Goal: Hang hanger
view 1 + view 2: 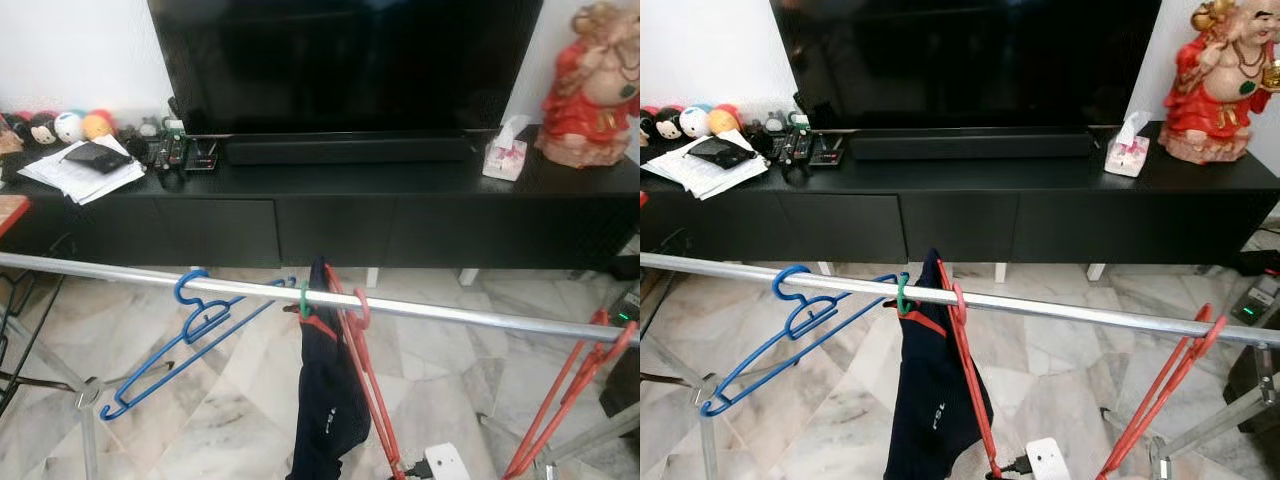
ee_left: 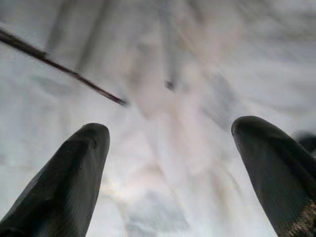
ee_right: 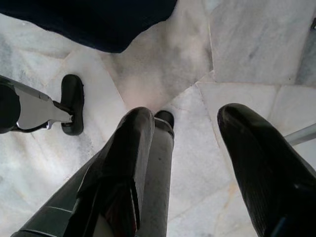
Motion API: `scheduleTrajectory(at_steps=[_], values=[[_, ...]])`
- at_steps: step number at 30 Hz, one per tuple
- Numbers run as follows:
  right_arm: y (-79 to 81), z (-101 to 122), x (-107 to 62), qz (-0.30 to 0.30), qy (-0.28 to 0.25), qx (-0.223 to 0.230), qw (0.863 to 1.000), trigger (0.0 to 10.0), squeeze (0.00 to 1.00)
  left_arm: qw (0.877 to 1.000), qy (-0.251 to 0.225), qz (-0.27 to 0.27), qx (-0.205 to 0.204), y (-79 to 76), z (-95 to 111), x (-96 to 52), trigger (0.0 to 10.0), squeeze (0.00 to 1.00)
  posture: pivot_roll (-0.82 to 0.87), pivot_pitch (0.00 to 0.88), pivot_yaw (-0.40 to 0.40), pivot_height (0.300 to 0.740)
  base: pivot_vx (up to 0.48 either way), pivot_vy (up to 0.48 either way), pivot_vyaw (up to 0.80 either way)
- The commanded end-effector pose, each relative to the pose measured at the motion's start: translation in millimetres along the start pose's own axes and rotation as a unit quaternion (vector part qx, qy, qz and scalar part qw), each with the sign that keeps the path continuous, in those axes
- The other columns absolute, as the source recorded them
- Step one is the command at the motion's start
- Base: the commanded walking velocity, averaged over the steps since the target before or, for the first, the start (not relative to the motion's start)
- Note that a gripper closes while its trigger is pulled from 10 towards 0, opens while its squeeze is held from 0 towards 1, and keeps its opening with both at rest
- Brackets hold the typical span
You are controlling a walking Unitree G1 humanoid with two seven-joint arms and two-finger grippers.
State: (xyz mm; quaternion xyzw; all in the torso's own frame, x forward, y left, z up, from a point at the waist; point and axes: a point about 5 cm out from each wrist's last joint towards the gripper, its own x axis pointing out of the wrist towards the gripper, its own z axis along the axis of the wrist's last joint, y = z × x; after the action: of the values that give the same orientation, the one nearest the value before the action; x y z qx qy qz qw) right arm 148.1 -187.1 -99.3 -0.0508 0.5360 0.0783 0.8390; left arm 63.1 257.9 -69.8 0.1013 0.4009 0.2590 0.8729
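Both arms hang low over the marble floor [image 1: 240, 420]: the left tool [image 2: 170, 133] is spread and holds nothing, the right tool [image 3: 185, 123] likewise. Ahead, a blue hanger [image 1: 185, 335] hooks the silver rail [image 1: 450, 315], beside a dark garment [image 1: 325, 400] and red hangers [image 1: 365, 370]; beyond, a black TV table [image 1: 400, 215]
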Motion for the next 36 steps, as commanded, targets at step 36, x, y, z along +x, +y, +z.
scheduleTrajectory(at_steps=[36], values=[[-1.7,3.6,0.3,-0.020,-0.009,0.019,1.000,10.0,0.00,0.988,0.010,-0.154,-0.031,-63.0,47.9,38.4,10.0,0.00,-0.09,0.000,0.015,0.740,-0.029,0.000,0.00]])
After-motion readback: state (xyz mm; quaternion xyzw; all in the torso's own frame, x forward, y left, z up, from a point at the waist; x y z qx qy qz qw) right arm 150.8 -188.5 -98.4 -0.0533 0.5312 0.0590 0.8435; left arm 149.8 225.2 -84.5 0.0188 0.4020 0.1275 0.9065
